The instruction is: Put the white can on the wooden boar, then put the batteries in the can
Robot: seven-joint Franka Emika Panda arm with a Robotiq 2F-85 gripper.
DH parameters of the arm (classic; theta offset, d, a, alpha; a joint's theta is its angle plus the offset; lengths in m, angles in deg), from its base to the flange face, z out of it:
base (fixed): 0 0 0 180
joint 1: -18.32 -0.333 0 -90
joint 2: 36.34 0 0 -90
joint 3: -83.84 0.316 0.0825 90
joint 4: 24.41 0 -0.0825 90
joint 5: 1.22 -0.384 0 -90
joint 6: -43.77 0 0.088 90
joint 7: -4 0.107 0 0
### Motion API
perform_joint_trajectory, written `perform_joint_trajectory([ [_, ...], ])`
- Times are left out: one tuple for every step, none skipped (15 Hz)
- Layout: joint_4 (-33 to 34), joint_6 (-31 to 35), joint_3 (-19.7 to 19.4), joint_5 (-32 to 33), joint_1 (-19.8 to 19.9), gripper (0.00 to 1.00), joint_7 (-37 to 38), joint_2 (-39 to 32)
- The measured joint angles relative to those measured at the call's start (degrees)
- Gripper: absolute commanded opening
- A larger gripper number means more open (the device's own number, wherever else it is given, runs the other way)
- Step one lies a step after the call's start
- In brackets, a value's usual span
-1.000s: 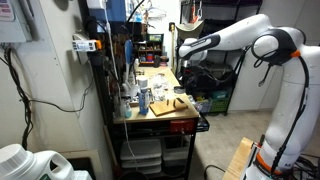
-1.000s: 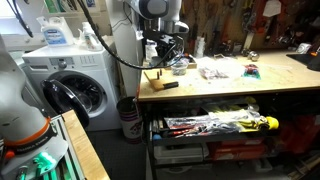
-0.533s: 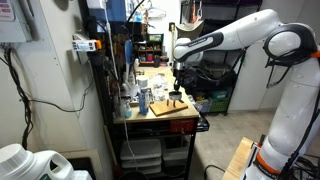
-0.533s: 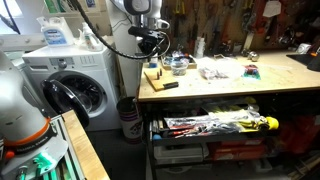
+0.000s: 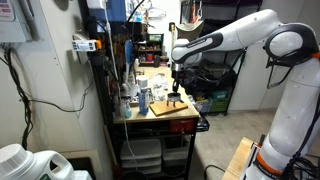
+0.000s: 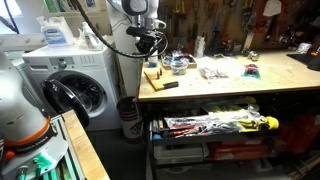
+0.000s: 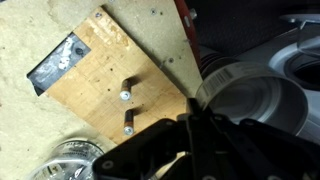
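Note:
In the wrist view the pale wooden board [image 7: 105, 65] lies on the bench with two batteries [image 7: 127, 95] side by side on it. The white can [image 7: 255, 105], open top showing, hangs close to the camera over the bench's red edge. My gripper [image 7: 190, 108] is shut, its fingers pinched together on the can's rim. In both exterior views the gripper [image 5: 175, 92] [image 6: 150, 55] hovers just above the board [image 5: 170, 107] [image 6: 153, 76] at the end of the bench. The can shows in the first of them.
A dark shiny packet [image 7: 58, 60] lies at one corner of the board. A round metal-rimmed jar [image 7: 68, 160] stands beside the board. Bottles and tools [image 5: 138, 92] crowd the bench further along. A washing machine [image 6: 75, 85] and a white bin [image 6: 128, 115] stand off the bench's end.
A second ago the arm was further along the bench. It swung over the board, and in the last half second it has barely moved. The gripper stayed shut.

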Motion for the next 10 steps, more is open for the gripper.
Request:
perform_joint_trajectory([
  [-0.02, 0.51, 0.01, 0.07, -0.1, 0.01, 0.0, -0.08],
  [-0.04, 1.29, 0.07, 0.08, -0.27, 0.01, 0.0, -0.36],
  [-0.06, 2.6, 0.18, 0.12, -0.53, 0.01, -0.07, -0.89],
  [-0.11, 4.55, 0.39, 0.12, -0.83, 0.01, -0.28, -1.63],
  [-0.13, 6.67, 0.67, 0.12, -1.12, 0.01, -0.43, -2.45],
  [-0.15, 8.77, 1.03, 0.12, -1.4, 0.01, -0.66, -3.36],
  [-0.16, 10.86, 1.38, 0.13, -1.67, 0.01, -0.86, -4.37],
  [-0.17, 12.87, 1.66, 0.27, -1.92, 0.01, -0.91, -5.33],
  [-0.19, 14.99, 1.95, 0.5, -2.12, 0.01, -0.98, -6.32],
  [-0.21, 16.91, 2.22, 0.88, -2.28, 0.01, -1.0, -7.29],
])
